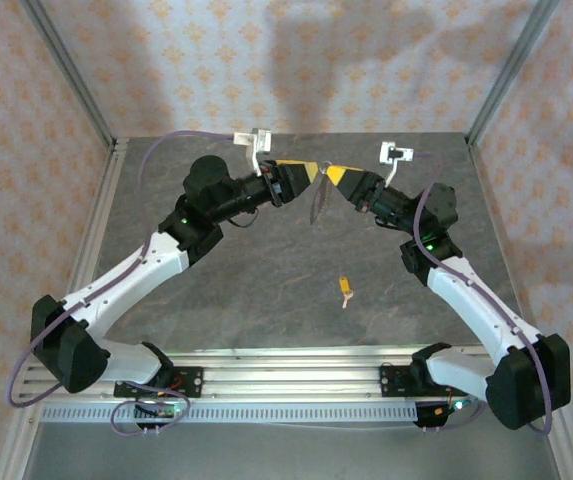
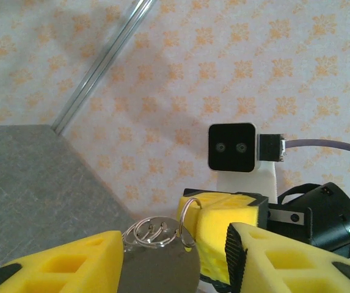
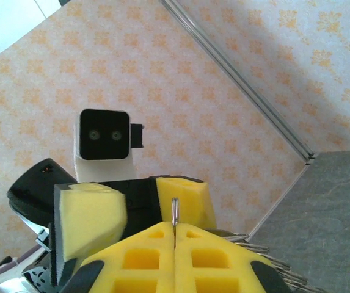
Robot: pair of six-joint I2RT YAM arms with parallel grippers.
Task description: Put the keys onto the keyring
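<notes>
Both arms are up over the far middle of the tabletop [image 1: 266, 300], tips nearly meeting. My right gripper [image 3: 175, 231] is clenched on the keyring [image 3: 175, 207]. The thin wire stands edge-on in the seam between its yellow fingers [image 3: 144, 259], and in the top view the loop [image 1: 315, 205] dangles below the two tips.

My left gripper [image 2: 175, 247] has its fingers [image 2: 58, 265] apart, one on each side of the coiled wire and a dull metal tag [image 2: 162, 271]. There's a gap on one side, so I read it as released, not clamped.

My guess at the reason is that the right one pins the ring steady in the air so the left can get at the coil and work it open or re-seat its grip.

Key [image 1: 345, 290]: orange head, pale blade, lying loose on the tabletop, well apart from both grippers and nearer the arm bases. It isn't on the ring yet.

The likely next step is to settle the hold on the ring, then fetch that key. The risk is the wire slipping or twisting in the pinch.
</notes>
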